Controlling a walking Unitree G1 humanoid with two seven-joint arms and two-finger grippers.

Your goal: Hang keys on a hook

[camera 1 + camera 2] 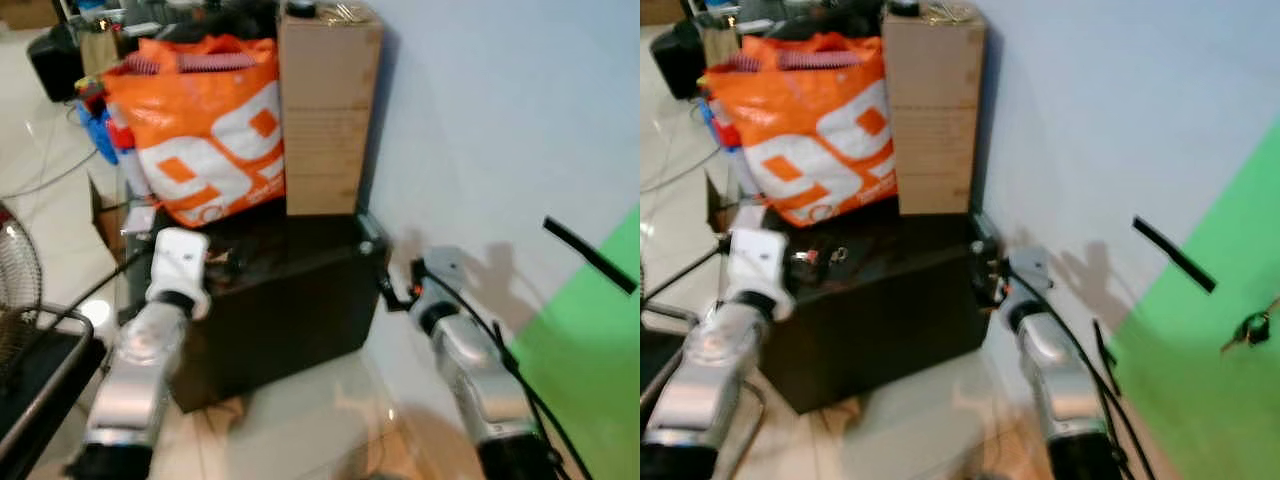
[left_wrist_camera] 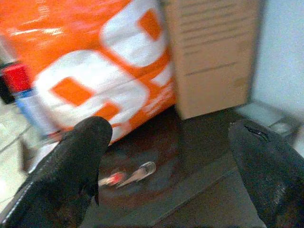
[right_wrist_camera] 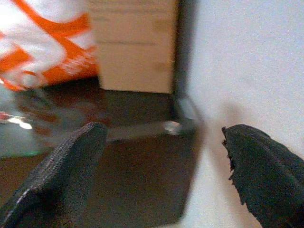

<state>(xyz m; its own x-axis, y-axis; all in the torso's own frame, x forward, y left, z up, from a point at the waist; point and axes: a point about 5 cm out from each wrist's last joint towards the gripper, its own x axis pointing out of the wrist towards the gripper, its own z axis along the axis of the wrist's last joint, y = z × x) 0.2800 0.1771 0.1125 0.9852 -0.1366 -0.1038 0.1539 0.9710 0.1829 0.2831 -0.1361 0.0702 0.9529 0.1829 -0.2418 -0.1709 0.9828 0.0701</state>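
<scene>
On the dark glossy cabinet (image 1: 290, 300) in front of me stands a matt brown cardboard box (image 1: 325, 110); beside the box, a shiny orange-and-white plastic bag (image 1: 205, 130). My fingers (image 2: 71, 175) look rough, matt black. My arms (image 1: 135, 385) are smooth silver metal.

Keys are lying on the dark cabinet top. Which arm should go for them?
Left. The left gripper is open and looks straight at the keys on the dark cabinet; the right gripper faces the cabinet's wall-side corner instead.
</scene>
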